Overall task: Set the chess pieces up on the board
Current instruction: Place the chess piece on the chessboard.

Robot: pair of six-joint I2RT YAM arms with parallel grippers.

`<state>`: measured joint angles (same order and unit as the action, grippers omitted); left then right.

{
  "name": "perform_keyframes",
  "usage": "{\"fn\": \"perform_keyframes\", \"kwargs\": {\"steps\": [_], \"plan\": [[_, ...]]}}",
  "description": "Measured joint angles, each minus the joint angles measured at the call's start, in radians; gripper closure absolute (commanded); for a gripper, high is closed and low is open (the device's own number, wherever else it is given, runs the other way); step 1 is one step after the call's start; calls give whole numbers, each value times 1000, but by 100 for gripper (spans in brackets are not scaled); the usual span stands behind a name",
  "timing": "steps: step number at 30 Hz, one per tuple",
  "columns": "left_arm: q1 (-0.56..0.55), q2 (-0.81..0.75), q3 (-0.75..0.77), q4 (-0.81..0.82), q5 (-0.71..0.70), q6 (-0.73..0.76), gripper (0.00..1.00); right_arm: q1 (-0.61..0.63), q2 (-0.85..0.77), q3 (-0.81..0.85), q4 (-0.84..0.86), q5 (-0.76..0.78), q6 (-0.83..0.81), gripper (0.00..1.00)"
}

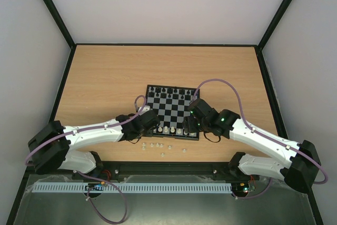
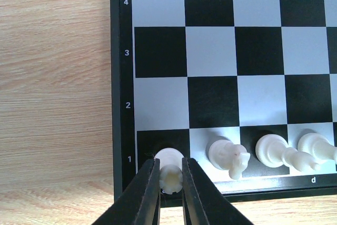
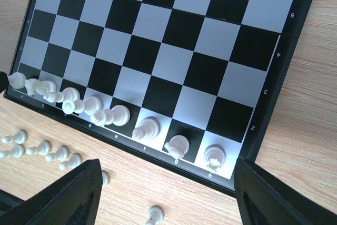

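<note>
The board [image 1: 171,110] lies mid-table, black pieces [image 1: 171,91] along its far row. White pieces fill the near row: a rook [image 3: 214,156], a knight [image 3: 177,145] and a bishop [image 3: 147,128] at the right end. In the left wrist view my left gripper [image 2: 170,160] is shut on a white rook [image 2: 171,178] that stands on the near left corner square, beside a knight [image 2: 230,156]. My right gripper [image 3: 167,162] hangs open over the board's near right edge, with nothing between its fingers.
Several loose white pawns [image 1: 158,145] lie on the wood between the board and the arm bases, and they also show in the right wrist view as a cluster [image 3: 42,148] and a single pawn [image 3: 154,215]. Black-framed walls enclose the table.
</note>
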<state>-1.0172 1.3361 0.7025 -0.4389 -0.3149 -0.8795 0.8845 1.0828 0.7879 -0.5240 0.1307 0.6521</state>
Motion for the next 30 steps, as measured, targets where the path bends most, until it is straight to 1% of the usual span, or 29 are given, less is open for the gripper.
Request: {"fn": "perform_keyframes", "kwargs": {"steps": [16,27,30], "plan": [[0,10,0,5,0,0,83,0,0,0,0,0,0,31],[0,14,0,7,-5,0,74,0,0,0,0,0,0,31],[0,13,0,6,-9,-1,66,0,0,0,0,-1,0,31]]}}
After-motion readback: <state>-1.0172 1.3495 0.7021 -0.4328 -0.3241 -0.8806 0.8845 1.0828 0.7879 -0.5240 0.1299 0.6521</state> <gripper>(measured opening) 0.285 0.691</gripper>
